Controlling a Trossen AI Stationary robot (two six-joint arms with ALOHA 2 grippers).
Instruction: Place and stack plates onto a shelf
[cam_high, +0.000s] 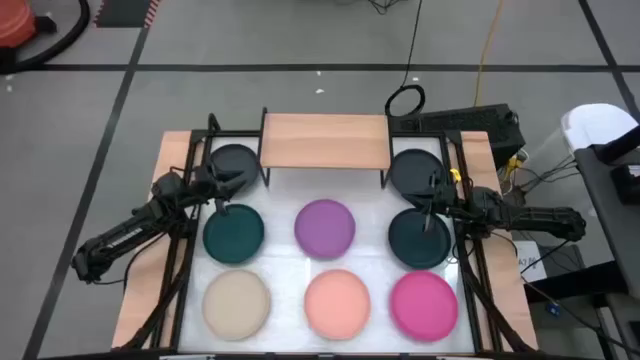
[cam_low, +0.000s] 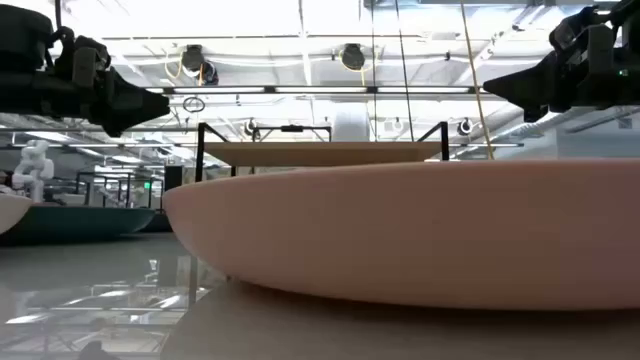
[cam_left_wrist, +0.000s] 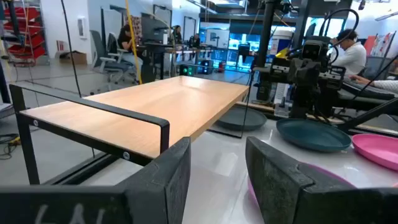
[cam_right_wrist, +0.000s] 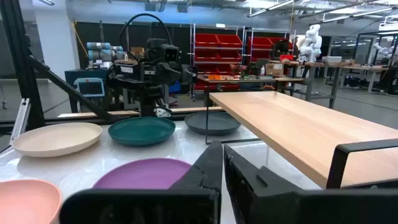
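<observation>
The light-wood shelf (cam_high: 325, 140) stands on black legs at the table's far middle, with nothing on its board (cam_left_wrist: 155, 106) (cam_right_wrist: 298, 130). All plates lie flat on the white table. The dark grey ones (cam_high: 235, 160) (cam_high: 415, 168) flank the shelf. Teal (cam_high: 233, 232), purple (cam_high: 325, 226) and dark teal (cam_high: 418, 238) plates form the middle row. Beige (cam_high: 237, 302), salmon (cam_high: 337, 302) and magenta (cam_high: 424, 303) plates form the near row. My left gripper (cam_high: 232, 188) (cam_left_wrist: 217, 180) hovers open above the gap between the left grey and teal plates. My right gripper (cam_high: 430, 208) (cam_right_wrist: 222, 168) hovers shut between the right grey and dark teal plates.
Black frame rails (cam_high: 185, 250) (cam_high: 470, 270) run along both sides of the table. Both arms hang well above the table in the low view, left (cam_low: 100, 95) and right (cam_low: 540, 80). The salmon plate (cam_low: 420, 240) fills the low view's foreground. People sit at desks (cam_left_wrist: 351, 53) beyond the table.
</observation>
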